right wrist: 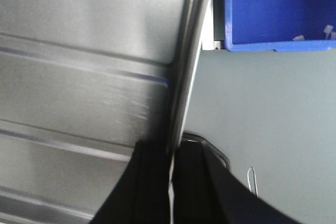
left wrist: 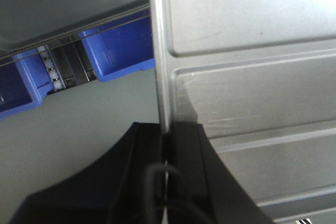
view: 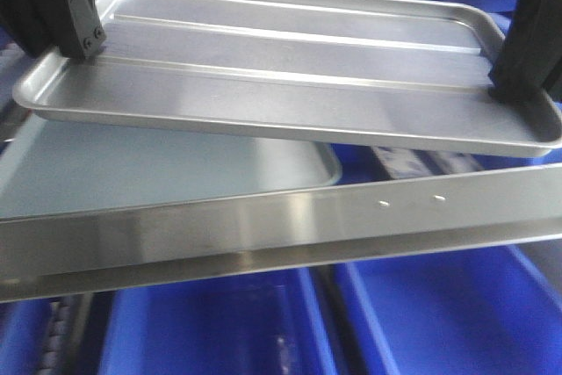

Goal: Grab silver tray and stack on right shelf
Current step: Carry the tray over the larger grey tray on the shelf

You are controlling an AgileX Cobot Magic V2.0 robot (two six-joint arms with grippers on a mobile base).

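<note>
Jaws of the left gripper (left wrist: 165, 137) and right gripper (right wrist: 172, 153) are pinched on opposite end rims of the silver tray (view: 290, 76), held tilted above a duller tray (view: 132, 169) behind the front rail of the right shelf (view: 290, 221)

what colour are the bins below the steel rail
Blue. The bins show best in the exterior front-facing view, under the front rail.

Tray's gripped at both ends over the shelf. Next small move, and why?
Probably lower both arms together a little. The left gripper and right gripper clamp opposite rims of the silver tray, which hangs clear above the duller tray on the right shelf, so it is not yet stacked.
</note>
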